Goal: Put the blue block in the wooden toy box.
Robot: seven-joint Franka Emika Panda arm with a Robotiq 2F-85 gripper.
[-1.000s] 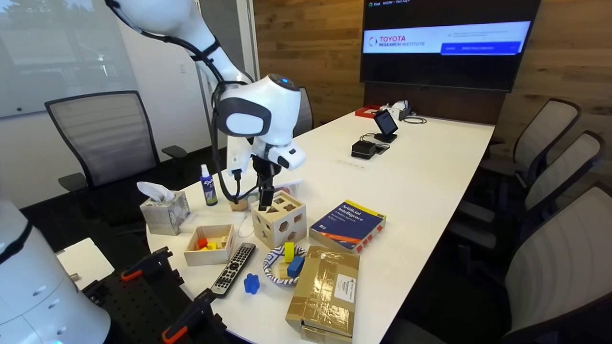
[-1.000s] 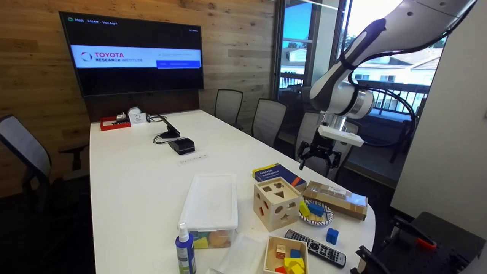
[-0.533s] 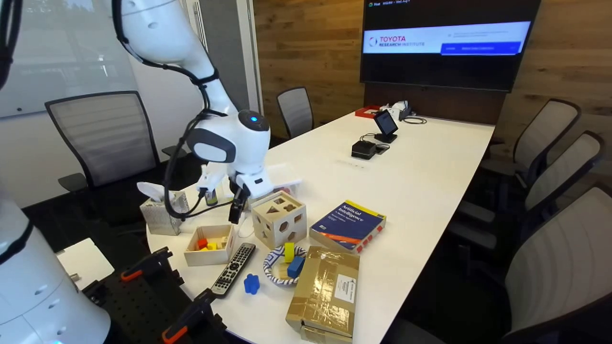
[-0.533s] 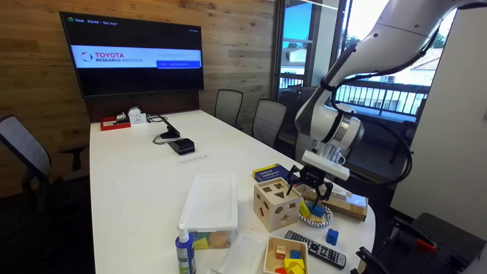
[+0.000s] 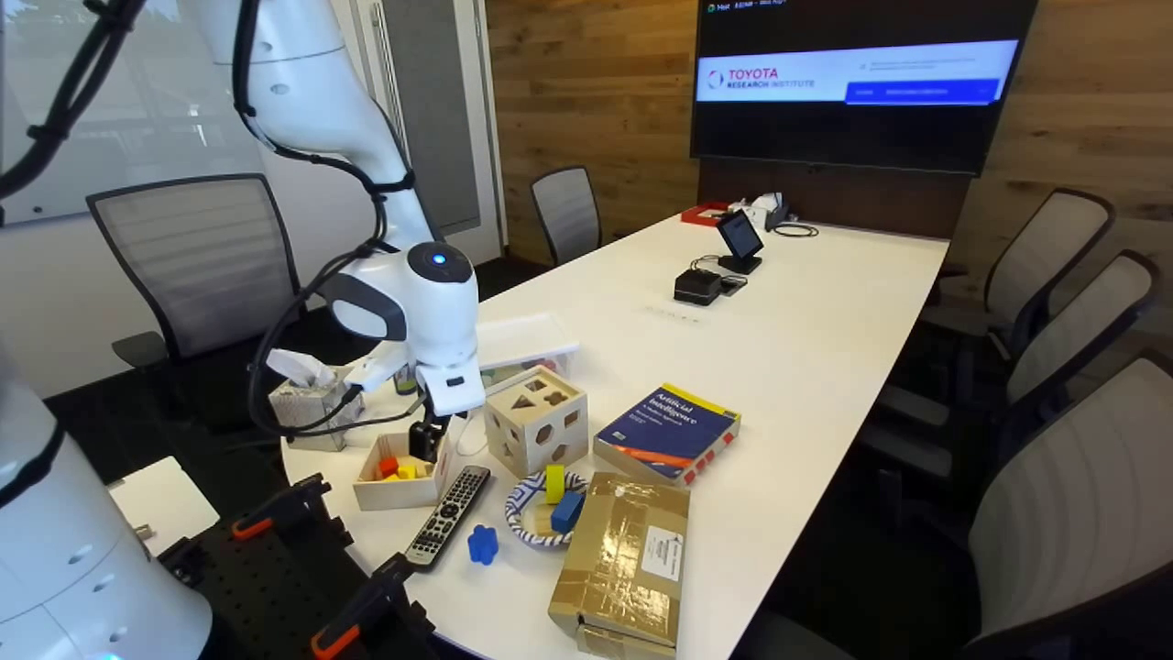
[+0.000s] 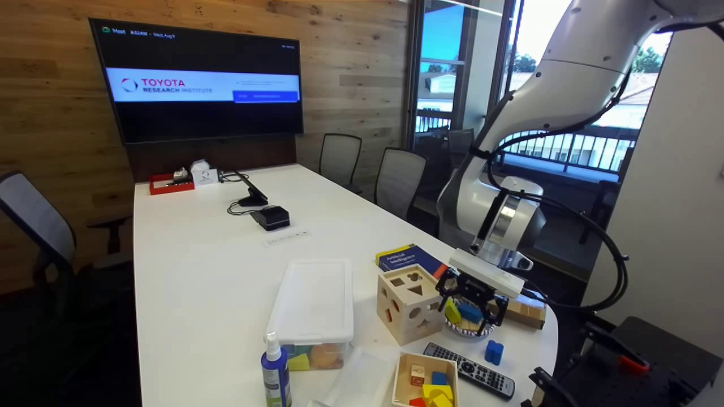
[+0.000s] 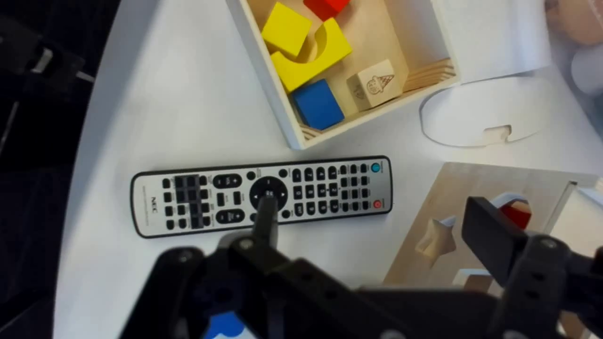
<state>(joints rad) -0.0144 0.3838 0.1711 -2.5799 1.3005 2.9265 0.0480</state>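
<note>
The wooden toy box stands on the table in both exterior views. Part of it shows at right in the wrist view. A blue flower-shaped block lies on the table by the remote. A sliver of it shows at the bottom of the wrist view. Another blue block rests in a patterned bowl. A blue cube lies in a small wooden tray. Which blue piece is meant is unclear. My gripper is open and empty above the table, between remote and toy box.
A remote lies beside the tray. A cardboard box and a book lie beyond the bowl. A tissue box, a spray bottle and a lidded plastic container stand around the toy box.
My gripper has come down and back from high above the toy box area to low over the table near the remote. It stays open. The blocks and boxes have not moved.
</note>
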